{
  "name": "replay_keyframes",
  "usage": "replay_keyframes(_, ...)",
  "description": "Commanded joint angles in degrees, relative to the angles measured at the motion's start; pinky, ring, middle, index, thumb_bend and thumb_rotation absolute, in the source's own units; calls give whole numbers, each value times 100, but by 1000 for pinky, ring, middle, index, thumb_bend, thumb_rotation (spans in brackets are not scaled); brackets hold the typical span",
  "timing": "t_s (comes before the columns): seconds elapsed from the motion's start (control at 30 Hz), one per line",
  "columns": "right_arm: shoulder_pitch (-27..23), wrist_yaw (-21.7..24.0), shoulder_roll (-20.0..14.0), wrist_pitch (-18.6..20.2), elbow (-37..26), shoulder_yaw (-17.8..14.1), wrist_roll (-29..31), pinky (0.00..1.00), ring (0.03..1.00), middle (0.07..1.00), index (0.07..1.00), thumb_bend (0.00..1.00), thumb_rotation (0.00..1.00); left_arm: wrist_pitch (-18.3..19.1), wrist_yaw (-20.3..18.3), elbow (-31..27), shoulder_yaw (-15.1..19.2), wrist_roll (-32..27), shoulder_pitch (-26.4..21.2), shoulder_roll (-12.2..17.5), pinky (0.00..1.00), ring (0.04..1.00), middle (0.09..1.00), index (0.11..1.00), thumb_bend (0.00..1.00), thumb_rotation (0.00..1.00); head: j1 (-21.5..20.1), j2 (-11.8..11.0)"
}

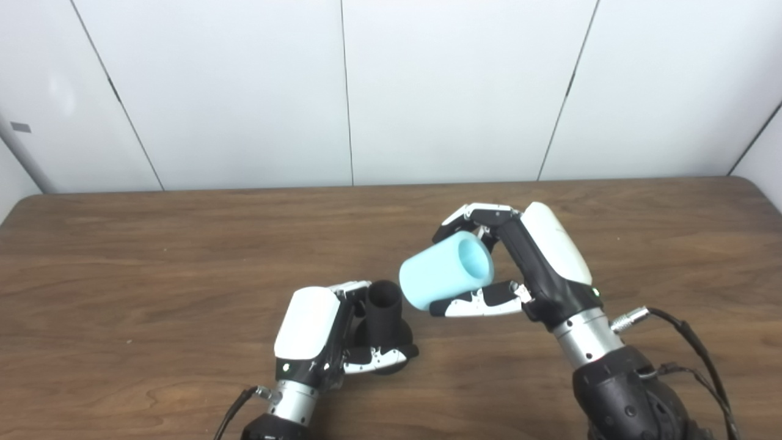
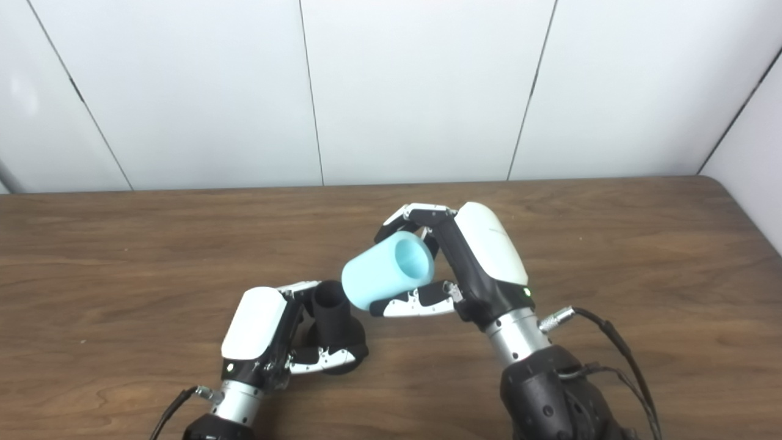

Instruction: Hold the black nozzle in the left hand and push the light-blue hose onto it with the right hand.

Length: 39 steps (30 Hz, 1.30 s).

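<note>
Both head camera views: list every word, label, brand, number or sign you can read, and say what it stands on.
None can be read. The black nozzle, the light-blue hose, the left hand, the right hand and the table bear no legible text. A small grey tag on the wall shows nothing readable.

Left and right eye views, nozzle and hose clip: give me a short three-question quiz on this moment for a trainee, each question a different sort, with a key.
1. True or false: the light-blue hose is already seated over the black nozzle.
2. Which hand holds the hose? A) left hand B) right hand C) neither
3. Fill in: the nozzle stands with its open end pointing ____ off the wooden table.

Key
1. False. The hose is above and to the right of the nozzle's top, tilted, not on it.
2. B. The right hand's fingers and thumb are closed around it.
3. Up. The left hand grips the nozzle's wider base.
</note>
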Motion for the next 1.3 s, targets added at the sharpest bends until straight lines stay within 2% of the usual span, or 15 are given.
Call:
replay_keyframes(0.0, -109, -165, 11, -262, -81, 7, -23, 344, 376, 501, 513, 515, 0, 149, -252, 146, -90, 208, 61, 27, 373, 495, 518, 474, 477, 0, -3, 13)
replay_keyframes(0.67, -98, -211, 87, -284, 126, 37, 177, 350, 378, 505, 512, 515, 0, 201, -293, 57, -131, 255, 128, -27, 378, 494, 513, 475, 477, 0, 8, 119)
replay_keyframes(0.97, -59, -151, 42, -321, 242, 254, 166, 354, 373, 502, 521, 514, 0, 220, -256, 66, -136, 316, 161, -104, 380, 498, 512, 472, 477, 0, 45, 145)
replay_keyframes(1.27, -21, -302, 116, -453, 570, 446, 187, 328, 365, 496, 530, 512, 0, 234, -256, 79, -137, 341, 159, -121, 384, 501, 514, 469, 477, 0, 51, 136)
